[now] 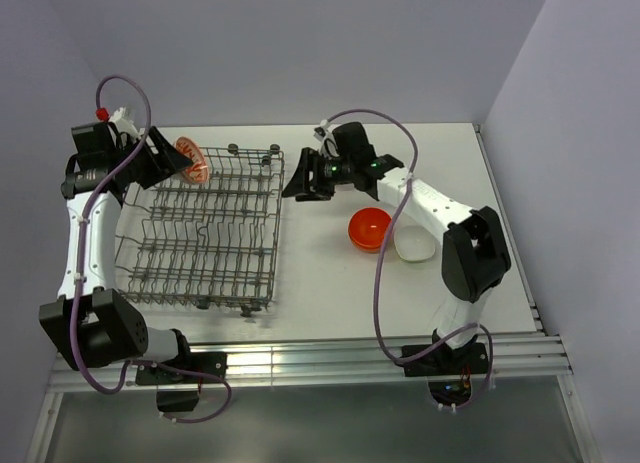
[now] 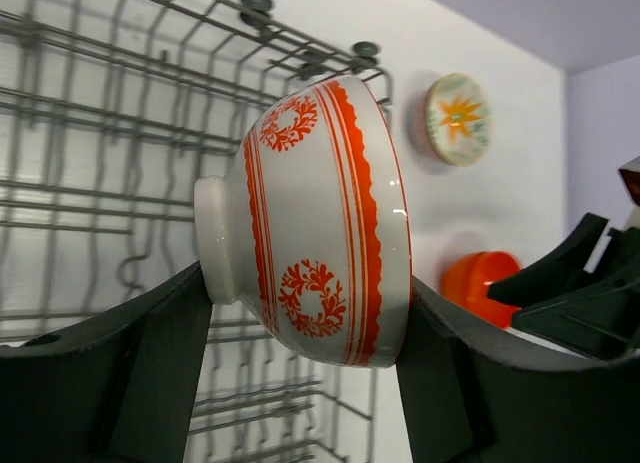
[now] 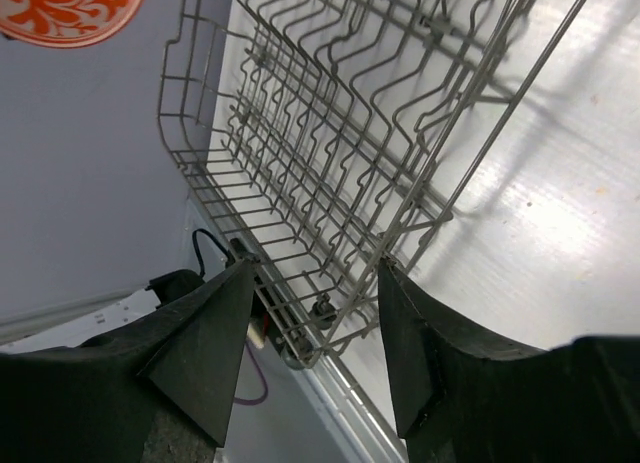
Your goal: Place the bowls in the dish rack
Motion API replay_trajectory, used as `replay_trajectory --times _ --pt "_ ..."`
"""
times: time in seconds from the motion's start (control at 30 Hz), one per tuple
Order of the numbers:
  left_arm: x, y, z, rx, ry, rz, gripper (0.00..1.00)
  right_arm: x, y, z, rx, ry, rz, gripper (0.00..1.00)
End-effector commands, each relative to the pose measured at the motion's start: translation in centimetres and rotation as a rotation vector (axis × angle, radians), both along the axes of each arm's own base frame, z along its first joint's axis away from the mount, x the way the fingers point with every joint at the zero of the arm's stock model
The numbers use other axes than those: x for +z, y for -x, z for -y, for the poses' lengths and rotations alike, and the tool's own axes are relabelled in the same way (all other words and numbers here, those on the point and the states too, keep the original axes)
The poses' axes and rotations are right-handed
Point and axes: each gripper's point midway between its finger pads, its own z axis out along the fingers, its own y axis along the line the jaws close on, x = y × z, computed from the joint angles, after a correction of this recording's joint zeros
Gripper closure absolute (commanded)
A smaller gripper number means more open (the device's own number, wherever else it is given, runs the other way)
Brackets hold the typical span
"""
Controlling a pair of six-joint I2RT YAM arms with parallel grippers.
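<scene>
My left gripper [image 1: 172, 159] is shut on a white bowl with red-orange patterns [image 2: 310, 223], gripping it by foot and rim. It holds the bowl [image 1: 192, 159] on its side over the far left corner of the grey wire dish rack [image 1: 200, 228]. My right gripper [image 1: 296, 187] hovers just beyond the rack's right edge, jaws open with nothing between them [image 3: 315, 273]. A glossy orange bowl [image 1: 369, 228] and a whitish bowl [image 1: 413, 245] sit on the table right of the rack. A pale bowl with an orange star [image 2: 458, 118] shows past the rack's corner.
The rack [image 3: 340, 133] holds rows of upright tines and stands on small dark wheels [image 2: 256, 1]. Walls close in the table at the back and on both sides. The right arm [image 1: 440, 208] reaches over the orange and whitish bowls.
</scene>
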Motion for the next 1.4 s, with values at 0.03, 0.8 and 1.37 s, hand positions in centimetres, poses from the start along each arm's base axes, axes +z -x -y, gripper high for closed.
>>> replay_trajectory --times 0.03,0.8,1.37 --pt "2.1 0.1 -2.7 0.002 -0.255 0.082 1.00 -2.5 -0.2 -2.2 -0.035 -0.008 -0.087 0.42" --pt "1.4 -0.2 -6.6 0.023 -0.548 0.076 1.00 -9.5 0.7 -6.5 0.025 -0.009 -0.290 0.53" --pt "-3.2 -1.7 -8.1 -0.094 -0.648 -0.058 1.00 -10.5 0.4 -7.1 0.042 -0.013 -0.316 1.00"
